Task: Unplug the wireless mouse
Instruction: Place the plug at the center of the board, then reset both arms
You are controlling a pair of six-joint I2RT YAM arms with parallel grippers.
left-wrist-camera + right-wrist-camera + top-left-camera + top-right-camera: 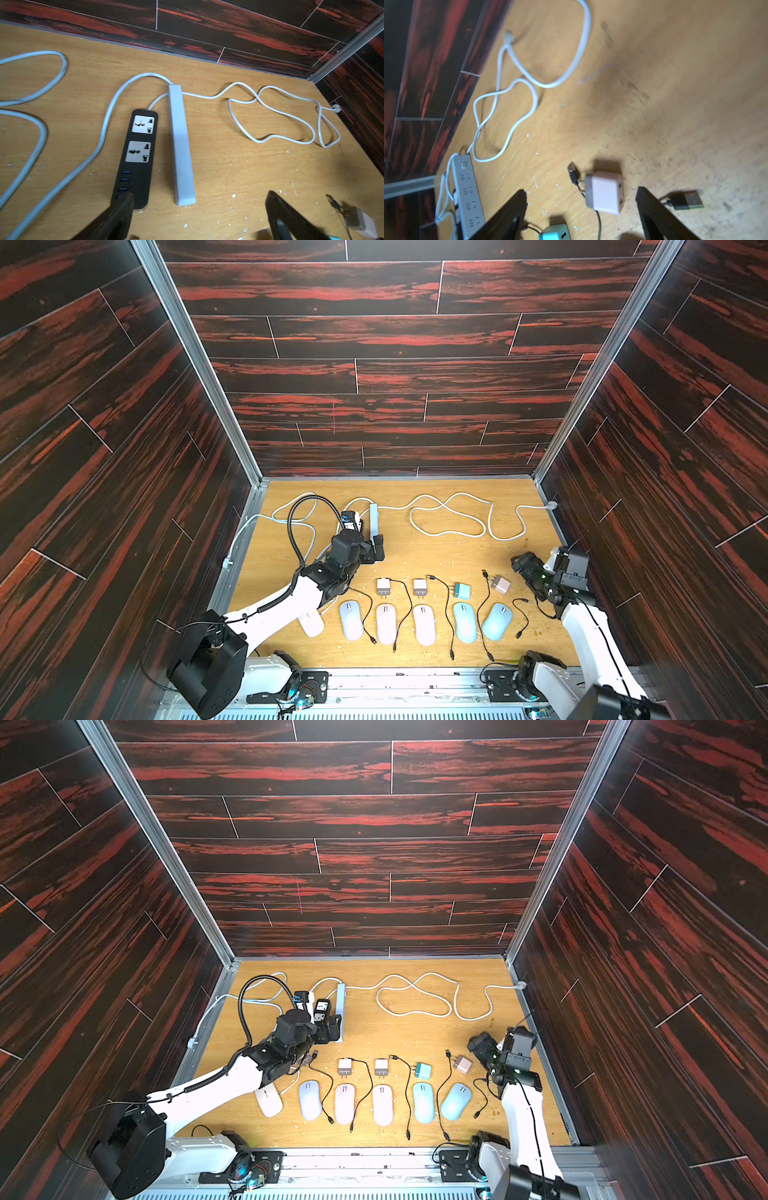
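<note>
The wireless mouse nearest the right arm, the pale blue mouse (497, 621) at the end of the row of six, lies flat on the bench (419, 549), and I can see no lead running into it. Behind it the pink adapter (604, 191) lies loose on the wood, out of any socket. A black USB plug (687, 200) lies free near it, so the unplugging looks done to me. The right pincer (581, 192) hangs over the adapter with its fingers spread wide, one on each side, gripping nothing. The left pincer (199, 194) is just as wide apart and empty, well above the near ends of the black power strip (137, 158) and the white power strip (181, 145). The black strip's two wall sockets are bare. I'd guess all that's left is for the arms to pull clear. Whether the white mouse (268, 1102), half under the left arm, has a lead in it I can't make out.
</note>
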